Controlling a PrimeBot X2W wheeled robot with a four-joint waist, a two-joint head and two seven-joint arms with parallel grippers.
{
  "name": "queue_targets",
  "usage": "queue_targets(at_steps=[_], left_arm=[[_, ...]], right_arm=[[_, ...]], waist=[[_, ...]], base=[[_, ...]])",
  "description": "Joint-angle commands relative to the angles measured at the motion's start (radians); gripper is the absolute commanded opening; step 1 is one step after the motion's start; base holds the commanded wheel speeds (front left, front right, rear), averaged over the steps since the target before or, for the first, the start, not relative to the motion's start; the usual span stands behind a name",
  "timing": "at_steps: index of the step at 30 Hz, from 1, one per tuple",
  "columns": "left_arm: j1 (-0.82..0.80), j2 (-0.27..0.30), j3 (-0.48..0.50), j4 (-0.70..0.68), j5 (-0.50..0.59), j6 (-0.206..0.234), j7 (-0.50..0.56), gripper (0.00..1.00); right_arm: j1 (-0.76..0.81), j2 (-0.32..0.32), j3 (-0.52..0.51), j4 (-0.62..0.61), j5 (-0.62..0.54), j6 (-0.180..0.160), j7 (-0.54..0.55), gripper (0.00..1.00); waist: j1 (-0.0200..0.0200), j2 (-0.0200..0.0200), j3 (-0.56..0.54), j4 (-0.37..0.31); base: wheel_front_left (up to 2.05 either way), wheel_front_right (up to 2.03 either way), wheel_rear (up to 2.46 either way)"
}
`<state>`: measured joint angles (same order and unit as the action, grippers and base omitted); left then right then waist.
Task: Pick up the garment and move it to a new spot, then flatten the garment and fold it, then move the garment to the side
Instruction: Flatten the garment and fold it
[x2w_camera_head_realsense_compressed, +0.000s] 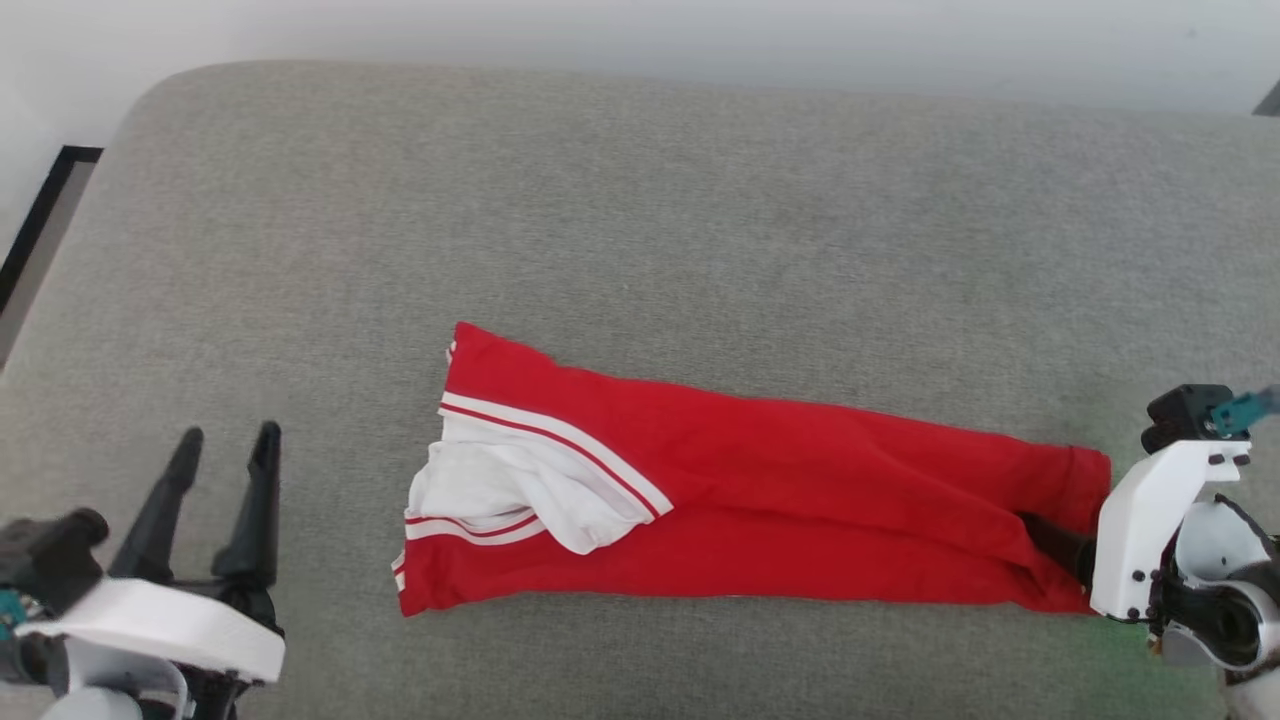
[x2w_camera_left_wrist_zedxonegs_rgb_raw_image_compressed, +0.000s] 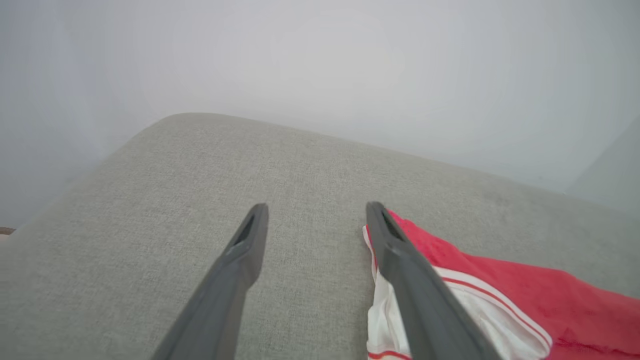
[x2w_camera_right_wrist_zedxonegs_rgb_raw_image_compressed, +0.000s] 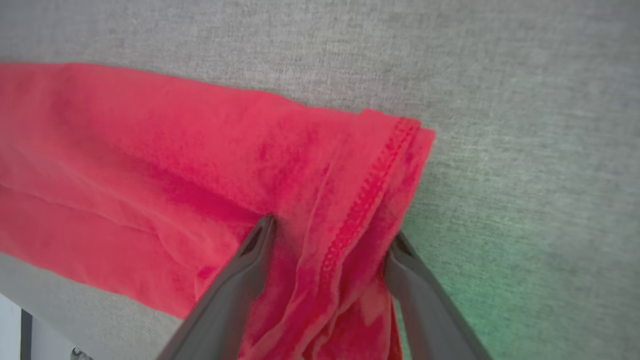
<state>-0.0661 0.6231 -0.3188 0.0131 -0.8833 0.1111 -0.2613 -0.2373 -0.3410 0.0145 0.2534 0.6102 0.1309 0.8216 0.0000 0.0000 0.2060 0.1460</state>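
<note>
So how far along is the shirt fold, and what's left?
Done: the red jersey lies on the grey cushion, folded lengthwise into a long strip, white sleeve on top. In hand: the open right pincer straddles its hemmed end, not yet closed; the open left pincer hovers beside the sleeve end. Left: likely fold it across, then move it aside.

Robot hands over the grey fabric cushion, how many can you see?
2. The left hand hovers open at the head view's lower left, beside the folded red-and-white jersey; the right hand, lower right, straddles its hemmed end.
</note>
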Motion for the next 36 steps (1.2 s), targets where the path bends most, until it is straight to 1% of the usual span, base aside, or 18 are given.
queue_targets(at_steps=[1, 4, 5, 6, 7, 8, 12, 16, 19, 20, 22, 29, 34, 36], left_arm=[[0.011, -0.016, 0.018, 0.005, 0.022, -0.013, -0.004, 1.0], [0.035, -0.075, 0.071, 0.026, 0.064, -0.047, -0.004, 1.0], [0.039, -0.093, 0.087, 0.032, 0.073, -0.058, -0.004, 1.0], [0.041, -0.108, 0.107, 0.037, 0.094, -0.067, -0.005, 1.0], [0.046, -0.124, 0.12, 0.041, 0.11, -0.08, -0.005, 1.0], [0.052, -0.144, 0.133, 0.043, 0.124, -0.093, -0.005, 1.0], [0.068, -0.202, 0.184, 0.056, 0.16, -0.14, -0.005, 1.0], [0.075, -0.241, 0.224, 0.071, 0.196, -0.175, -0.005, 1.0], [0.084, -0.269, 0.254, 0.067, 0.223, -0.192, -0.004, 1.0], [0.084, -0.269, 0.254, 0.067, 0.223, -0.192, -0.004, 1.0], [0.09, -0.286, 0.269, 0.066, 0.241, -0.2, -0.005, 1.0], [0.104, -0.326, 0.308, 0.064, 0.27, -0.225, -0.005, 1.0], [0.102, -0.341, 0.317, 0.063, 0.282, -0.234, -0.005, 1.0], [0.1, -0.345, 0.322, 0.062, 0.286, -0.237, -0.005, 1.0]], right_arm=[[0.004, 0.012, 0.025, 0.04, 0.004, 0.0, 0.026, 1.0], [-0.016, 0.017, 0.069, 0.114, 0.01, 0.0, 0.085, 1.0], [-0.023, 0.019, 0.087, 0.132, 0.014, 0.0, 0.102, 0.91], [-0.031, 0.02, 0.106, 0.144, 0.024, 0.0, 0.119, 0.22], [-0.036, 0.022, 0.119, 0.157, 0.037, 0.001, 0.135, 0.0], [-0.045, 0.023, 0.132, 0.161, 0.052, 0.003, 0.145, 0.0], [-0.093, -0.003, 0.13, 0.149, 0.104, 0.003, 0.135, 0.0], [-0.114, -0.046, 0.121, 0.119, 0.139, 0.002, 0.125, 0.0], [-0.115, -0.082, 0.095, 0.1, 0.154, 0.002, 0.113, 0.0], [-0.115, -0.082, 0.095, 0.1, 0.154, 0.002, 0.113, 0.0], [-0.11, -0.108, 0.076, 0.096, 0.159, 0.002, 0.105, 0.0], [-0.105, -0.195, -0.035, 0.121, 0.147, -0.001, 0.082, 0.0], [-0.124, -0.254, -0.106, 0.167, 0.09, -0.001, 0.075, 0.0], [-0.137, -0.263, -0.119, 0.186, 0.063, -0.001, 0.078, 0.0]], waist=[[0.0, 0.0, -0.003, 0.015], [0.0, 0.0, -0.006, 0.032], [0.0, 0.0, -0.008, 0.034], [0.0, 0.0, -0.009, 0.037], [0.0, 0.0, -0.011, 0.039], [0.0, 0.0, -0.012, 0.041], [0.0, 0.0, -0.014, 0.044], [0.0, 0.0, -0.019, 0.038], [0.0, 0.0, -0.025, 0.027], [0.0, 0.0, -0.025, 0.027], [0.0, 0.0, -0.028, 0.018], [0.0, 0.0, -0.038, -0.019], [0.0, 0.0, -0.033, -0.043], [0.0, 0.0, -0.031, -0.051]], base=[[0.0, 0.0, 0.0], [0.0, 0.0, 0.0], [0.0, 0.0, 0.0], [0.0, 0.0, 0.0], [0.0, 0.0, 0.0], [0.0, 0.0, 0.0], [0.0, 0.0, 0.0], [0.0, 0.0, 0.0], [0.0, 0.0, 0.0], [0.0, 0.0, 0.0], [0.0, 0.0, 0.0], [0.0, 0.0, 0.0], [0.0, 0.0, 0.0], [0.0, 0.0, 0.0]])
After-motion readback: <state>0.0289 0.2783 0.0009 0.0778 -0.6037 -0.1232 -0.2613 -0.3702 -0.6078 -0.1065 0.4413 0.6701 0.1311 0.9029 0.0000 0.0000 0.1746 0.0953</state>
